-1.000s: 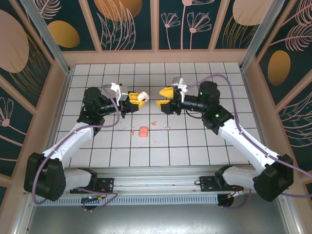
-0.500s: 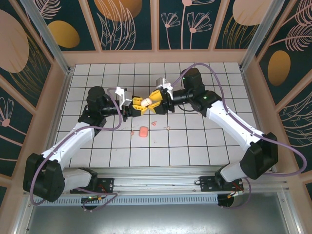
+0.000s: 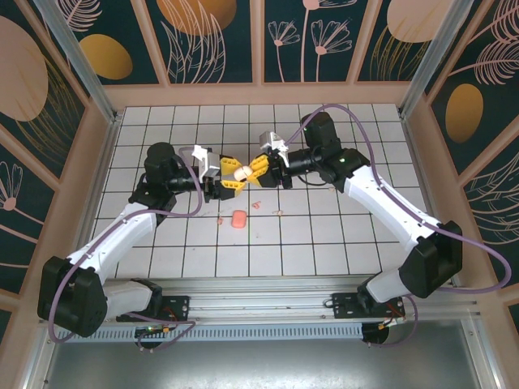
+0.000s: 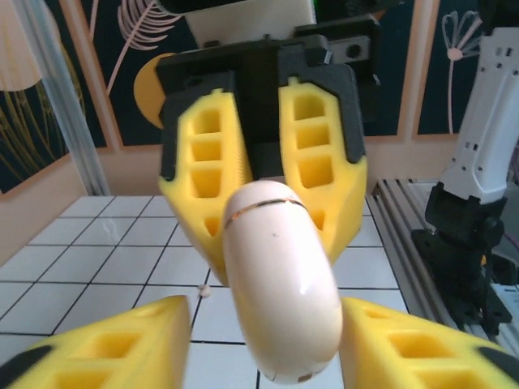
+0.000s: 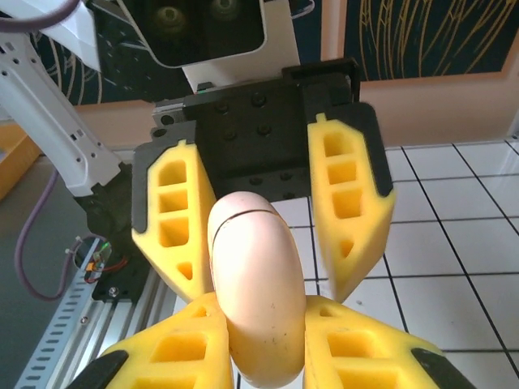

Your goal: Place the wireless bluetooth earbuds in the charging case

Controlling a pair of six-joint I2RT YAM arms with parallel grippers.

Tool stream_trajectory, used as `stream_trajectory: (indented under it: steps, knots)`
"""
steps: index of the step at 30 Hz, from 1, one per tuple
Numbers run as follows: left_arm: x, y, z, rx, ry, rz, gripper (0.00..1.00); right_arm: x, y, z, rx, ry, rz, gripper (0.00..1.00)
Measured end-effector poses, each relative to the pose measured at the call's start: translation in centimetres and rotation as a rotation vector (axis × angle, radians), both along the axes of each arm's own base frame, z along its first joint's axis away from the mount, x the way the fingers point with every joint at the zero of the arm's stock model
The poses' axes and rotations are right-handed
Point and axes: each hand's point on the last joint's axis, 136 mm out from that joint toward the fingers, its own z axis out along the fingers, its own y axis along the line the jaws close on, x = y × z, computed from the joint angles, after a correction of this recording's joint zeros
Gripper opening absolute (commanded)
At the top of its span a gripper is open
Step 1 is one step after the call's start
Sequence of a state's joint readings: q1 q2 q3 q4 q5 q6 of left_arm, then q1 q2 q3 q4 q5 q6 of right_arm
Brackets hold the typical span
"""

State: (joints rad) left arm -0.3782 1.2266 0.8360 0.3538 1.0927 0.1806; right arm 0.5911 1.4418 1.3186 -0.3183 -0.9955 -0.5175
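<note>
Above the middle of the table (image 3: 340,243), well clear of the tiles, I have both grippers meeting nose to nose with the charging case (image 4: 280,275) between them. My right gripper (image 5: 263,312) is pressed together on one end of that cream capsule, pinching it across its width. My left gripper (image 4: 261,316) stands spread, one finger on either side of the other end. Its wrist camera shows a gap on only one side, so I judge it bears none of the weight.

The case's long axis runs along the line between the two wrists, roughly parallel to the near edge. My next move turns on that. I would draw the left gripper straight back along the axis, toward the left edge, so its fingers come off without knocking the capsule askew.

The earbuds (image 3: 256,205) lie loose on the tiles below the grippers, a little toward the near edge. They are tiny pink bits scattered either side of a salmon-pink box (image 3: 238,219), none touching it. The right arm is occupied and one bit sits on the left arm's side of the box, so I judge the left the better arm to fetch them.
</note>
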Motion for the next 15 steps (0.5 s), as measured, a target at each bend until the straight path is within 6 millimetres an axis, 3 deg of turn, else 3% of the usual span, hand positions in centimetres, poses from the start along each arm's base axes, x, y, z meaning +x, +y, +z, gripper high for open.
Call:
stream_trajectory:
  steps: [8,15]
  knots:
    - [1.6,0.6,-3.0,0.135,-0.043,0.103,0.60,1.5,-2.1,-2.5,-0.207,-0.159,-0.174,0.18]
    - [1.8,1.2,-5.2,0.218,-0.067,0.128,0.60,1.3,-1.8,-5.0,-0.375,-0.241,-0.170,0.18]
